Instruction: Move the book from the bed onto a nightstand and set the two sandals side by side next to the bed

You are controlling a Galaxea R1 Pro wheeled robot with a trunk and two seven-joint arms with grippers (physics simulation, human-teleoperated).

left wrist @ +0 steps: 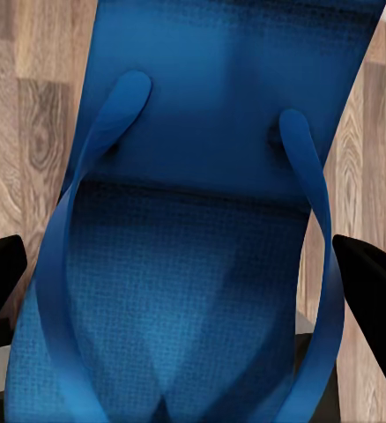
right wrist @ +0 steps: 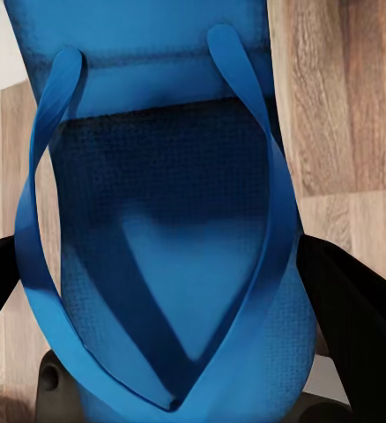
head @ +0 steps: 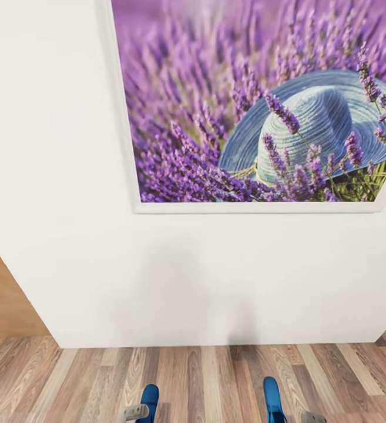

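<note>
You are facing a white wall at close range, with a large framed picture of lavender and a blue straw hat hung on it. Wood-plank floor runs along the wall's foot.

Your left gripper has one blue sandal between its two black fingers — the fingers sit spread to the width of the sole, one against each edge, so the sandal is clamped across its width. The straps are blue in this view, and the plank floor shows beyond the sole on both sides. In the head view that sandal's tip pokes up at the bottom edge, with a bit of the pale gripper housing beside it.

Your right gripper holds the other sandal the same way — black fingers pressed to either side of the sole, straps meeting in a V near the camera. Its tip shows at the bottom of the head view, well apart from the first, both sandals raised above the floor.
</note>
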